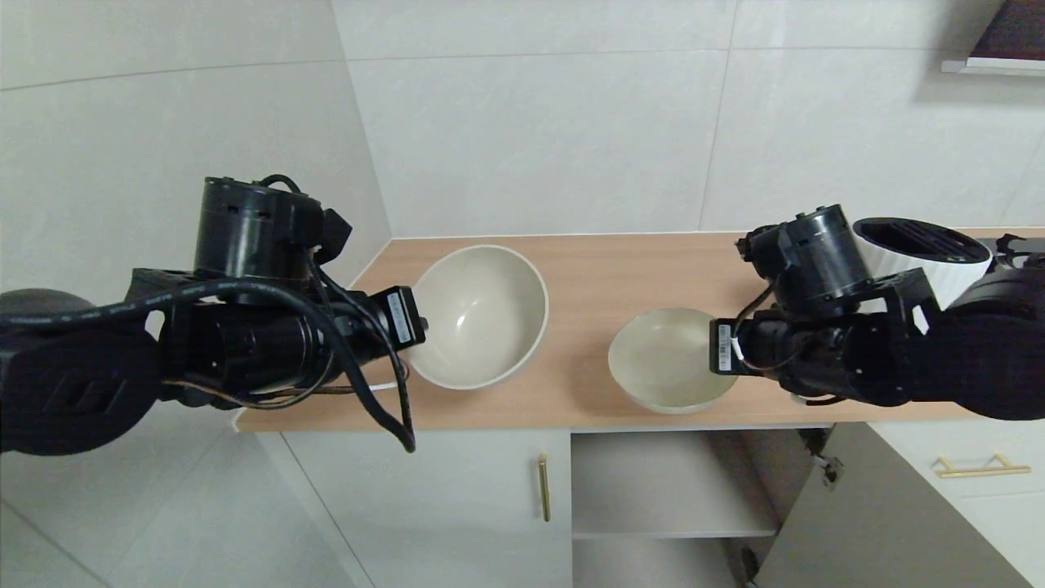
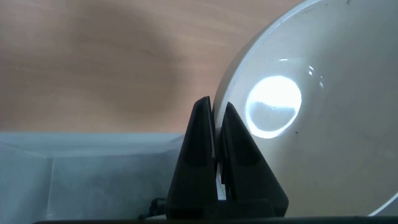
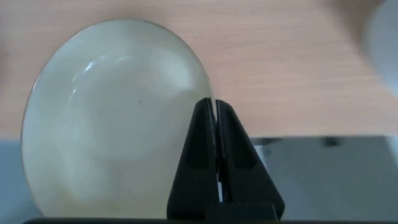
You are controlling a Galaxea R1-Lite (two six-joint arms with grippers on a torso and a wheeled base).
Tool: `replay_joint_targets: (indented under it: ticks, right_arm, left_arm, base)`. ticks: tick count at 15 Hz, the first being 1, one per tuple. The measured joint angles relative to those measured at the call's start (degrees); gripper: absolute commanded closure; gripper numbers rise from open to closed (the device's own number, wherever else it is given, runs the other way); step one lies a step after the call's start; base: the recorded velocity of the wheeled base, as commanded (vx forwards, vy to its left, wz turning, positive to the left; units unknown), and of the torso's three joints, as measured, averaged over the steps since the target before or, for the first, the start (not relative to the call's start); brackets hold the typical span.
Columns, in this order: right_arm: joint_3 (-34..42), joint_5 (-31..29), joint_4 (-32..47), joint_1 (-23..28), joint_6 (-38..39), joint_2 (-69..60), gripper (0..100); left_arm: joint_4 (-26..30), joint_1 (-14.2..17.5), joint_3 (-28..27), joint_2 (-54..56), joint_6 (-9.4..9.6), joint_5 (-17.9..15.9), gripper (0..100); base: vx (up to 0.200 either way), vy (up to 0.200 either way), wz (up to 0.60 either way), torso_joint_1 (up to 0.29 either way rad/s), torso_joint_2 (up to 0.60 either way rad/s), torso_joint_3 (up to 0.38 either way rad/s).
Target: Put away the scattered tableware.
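The left claw [image 2: 214, 107] clamps the nine o'clock rim of the large cream glazed bowl [image 1: 482, 314], which is tilted at the wooden counter's [image 1: 596, 269] nine o'clock end, and the right claw [image 3: 216, 104] clamps the three o'clock rim of the smaller pale-green glazed bowl [image 1: 665, 355], both probably stiff, slick, breakable and best pinched firmly at the rim.

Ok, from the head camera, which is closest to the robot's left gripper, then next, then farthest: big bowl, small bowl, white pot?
1. Big bowl: on the left, the left gripper clamps its rim.
2. Small bowl: right of centre.
3. White pot: far right, at the back.
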State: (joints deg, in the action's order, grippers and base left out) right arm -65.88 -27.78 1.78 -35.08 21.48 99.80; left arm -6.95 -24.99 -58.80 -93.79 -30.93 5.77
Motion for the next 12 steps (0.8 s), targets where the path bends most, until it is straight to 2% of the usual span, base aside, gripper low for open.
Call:
replay_joint_targets:
  ticks: [2,4,8,12]
  right_arm:
    - [3.4,-0.2,0.0,-0.9,-3.6,-3.9,100]
    - [6.9,-0.4,-0.3,-1.7,-4.1,-7.1,100]
    - [9.9,-1.0,-0.5,-3.3,-3.7,-9.8,100]
    - [10.5,-1.3,-0.6,-3.5,-3.5,-10.6,100]
  left_arm:
    - [-0.1,-0.5,1.3,0.6,0.02,-0.1,100]
    - [0.0,-0.9,3.0,0.9,0.02,-0.3,100]
    - [0.0,-1.1,4.0,1.1,0.0,-0.8,100]
    - [-0.1,-1.4,4.1,1.0,0.02,-1.4,100]
  base:
    - [0.0,0.0,0.0,0.0,0.0,0.0]
    - [0.0,0.0,0.0,0.0,0.0,0.0]
    - [-0.2,0.0,0.0,0.007,0.0,0.0]
    - [0.0,0.0,0.0,0.0,0.0,0.0]
